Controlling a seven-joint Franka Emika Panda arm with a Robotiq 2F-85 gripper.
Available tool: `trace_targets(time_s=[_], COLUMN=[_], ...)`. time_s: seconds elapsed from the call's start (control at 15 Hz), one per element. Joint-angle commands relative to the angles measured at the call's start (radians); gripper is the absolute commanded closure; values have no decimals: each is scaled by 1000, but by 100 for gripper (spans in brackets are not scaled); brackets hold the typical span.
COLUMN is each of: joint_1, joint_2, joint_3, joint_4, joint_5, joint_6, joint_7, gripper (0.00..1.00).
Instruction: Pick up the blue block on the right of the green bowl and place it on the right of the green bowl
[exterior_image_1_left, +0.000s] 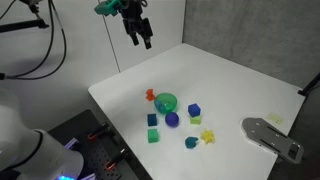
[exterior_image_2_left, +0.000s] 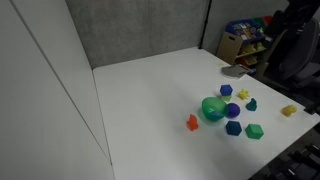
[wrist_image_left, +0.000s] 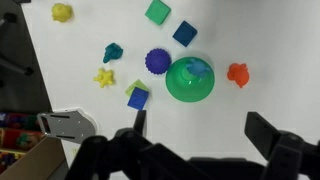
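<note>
1. Locate the blue block. It is a small deep-blue cube with sharp edges, much smaller than the green bowl. It sits near the bowl but does not touch it. In the wrist view the block lies just beside the bowl, with a yellowish piece against it (whether they touch cannot be told).

2. Do not confuse it with the darker blue cube, which is on the opposite side of the bowl, next to a green cube. A rounded blue-purple piece sits just beside the bowl, between the two cubes.

3. Check the gripper. It hangs high above the table, well apart from the bowl. In the wrist view its fingers are spread wide and hold nothing.

4. Note the surface. The table is plain white, and the blocks are clustered around the bowl. A grey panel wall stands behind the table, well apart from the bowl.
</note>
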Motion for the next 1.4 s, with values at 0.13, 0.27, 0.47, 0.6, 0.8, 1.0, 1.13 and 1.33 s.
trace_targets(time_s=[0.13, 0.27, 0.47, 0.6, 0.8, 1.0, 1.13, 1.33], joint_1=[19, 22, 30, 32, 27, 18, 10, 0], joint_2=[1, 14, 48, 76, 128, 201, 254, 337], joint_3=[-16, -17, -26, -35, -55, -85, -107, -145], joint_4=[3, 16, 50, 75, 117, 169, 201, 248], joint_5=[-6, 4, 39, 62, 106, 144, 156, 177], joint_6=[-4, -6, 12, 31, 59, 75, 90, 119], joint_7=[5, 6, 9, 4, -6, -13, -12, -24], gripper=[0, 0, 0, 0, 0, 0, 0, 0])
